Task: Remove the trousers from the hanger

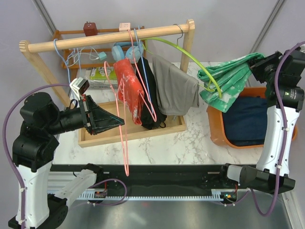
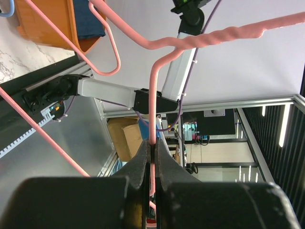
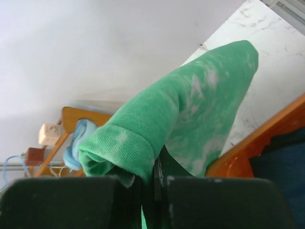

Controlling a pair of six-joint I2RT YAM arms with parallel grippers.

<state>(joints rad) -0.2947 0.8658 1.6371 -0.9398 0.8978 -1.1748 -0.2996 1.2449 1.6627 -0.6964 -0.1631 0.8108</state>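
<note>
Marble table (image 1: 190, 140), wooden rack (image 1: 95, 40) at twelve o'clock, left pincer (image 1: 120, 123) at nine o'clock clamped on pink hanger (image 1: 125, 143), red garment (image 1: 129, 88) and grey garment (image 1: 176, 88) hanging, right pincer (image 3: 155, 167) clamped on mint-green trousers (image 1: 231, 78) at two o'clock, navy trousers (image 1: 248, 124) in orange basket (image 1: 214, 129) at three o'clock

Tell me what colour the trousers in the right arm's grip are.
The trousers are mint green with white mottling; clearest in the right wrist view.

Mint-green, white-mottled folded trousers (image 3: 190, 119) bulge up from the pinched fingertips of the right gripper (image 3: 155, 177), and a lime-green hanger (image 1: 190, 52) crosses their far end. The dark navy denim pair (image 1: 245, 125) lies flat below those fingers in an orange tub (image 1: 213, 126).
</note>
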